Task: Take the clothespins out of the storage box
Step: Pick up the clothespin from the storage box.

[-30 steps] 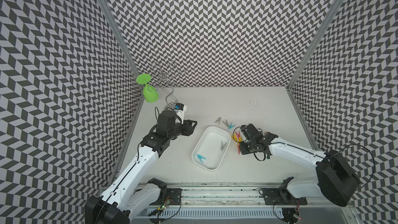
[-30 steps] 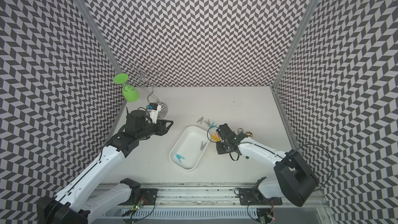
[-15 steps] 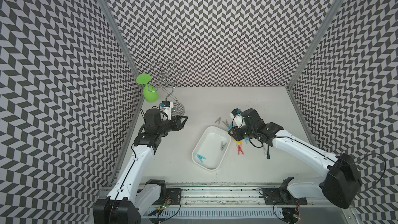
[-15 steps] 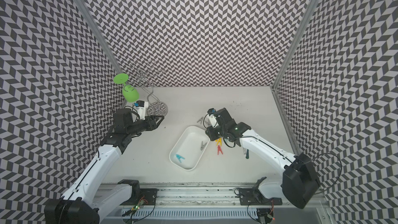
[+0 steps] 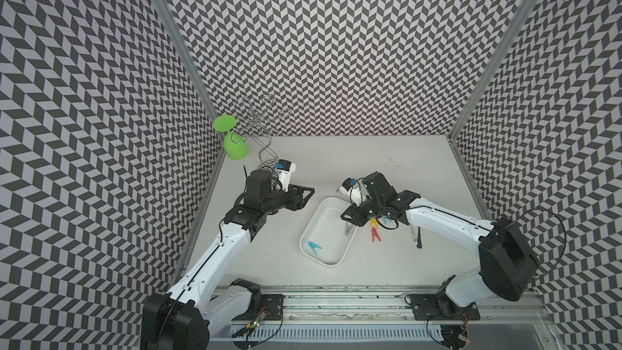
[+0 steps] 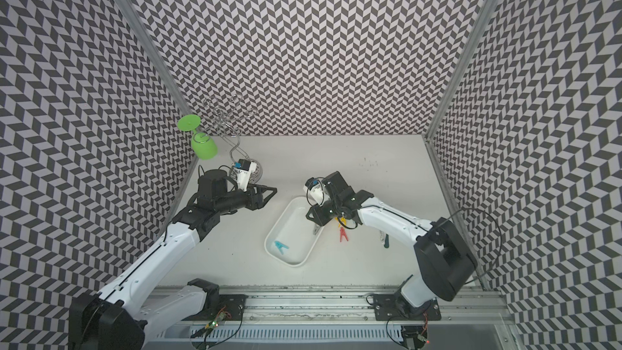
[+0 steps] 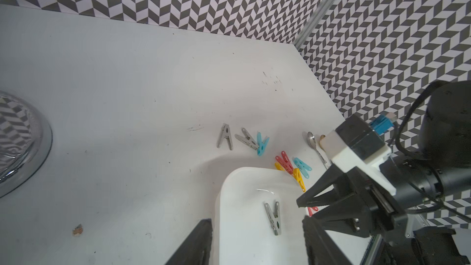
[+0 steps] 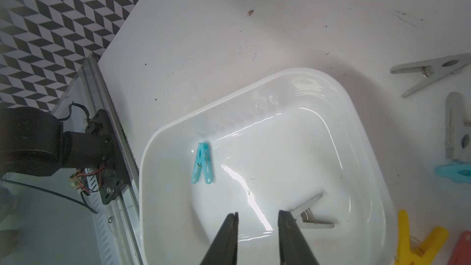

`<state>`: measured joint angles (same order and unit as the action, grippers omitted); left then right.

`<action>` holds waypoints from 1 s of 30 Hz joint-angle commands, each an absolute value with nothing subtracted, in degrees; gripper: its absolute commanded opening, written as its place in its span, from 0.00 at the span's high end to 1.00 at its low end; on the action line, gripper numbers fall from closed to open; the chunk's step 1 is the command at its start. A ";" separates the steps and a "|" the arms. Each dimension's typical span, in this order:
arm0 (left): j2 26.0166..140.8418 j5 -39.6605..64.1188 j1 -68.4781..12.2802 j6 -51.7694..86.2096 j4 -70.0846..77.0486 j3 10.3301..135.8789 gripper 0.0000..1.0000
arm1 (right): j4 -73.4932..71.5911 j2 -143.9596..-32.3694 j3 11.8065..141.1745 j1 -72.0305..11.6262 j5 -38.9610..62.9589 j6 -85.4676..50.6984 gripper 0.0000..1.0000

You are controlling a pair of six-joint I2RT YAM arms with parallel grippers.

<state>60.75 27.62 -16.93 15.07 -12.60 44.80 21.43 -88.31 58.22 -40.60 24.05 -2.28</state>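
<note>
1 storage box mid-scene. 2 grippers: left gripper wide, empty, near box; right gripper narrow gap, empty, over box. 2 clothespins inside: 1 teal peg, 1 grey peg; at least 7 loose pegs outside.

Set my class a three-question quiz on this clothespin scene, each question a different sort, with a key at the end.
1. How many clothespins lie inside the storage box?
2. True or false: the left gripper holds a clothespin.
3. Inside the box, which clothespin lies nearest the right gripper? A grey, B teal, C red.
Key: 1 two, a teal clothespin and a grey clothespin; 2 false, its jaws are open and empty; 3 A.
</note>
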 commanded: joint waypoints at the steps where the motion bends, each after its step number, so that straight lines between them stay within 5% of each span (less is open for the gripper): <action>1: 59.79 21.98 -16.79 14.43 -10.95 44.28 0.38 | 20.76 -90.73 62.11 -42.80 23.02 1.45 0.69; 13: 57.03 15.00 -16.79 17.76 -21.53 45.67 0.32 | 41.14 -104.41 76.69 -51.05 25.79 7.41 0.60; 30: 50.32 9.22 -17.40 18.55 -28.83 46.52 0.23 | 29.17 -111.89 73.22 -58.23 16.68 2.48 0.61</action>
<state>51.11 9.91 -16.95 17.96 -27.53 44.95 33.39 -110.28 73.17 -57.93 19.68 3.66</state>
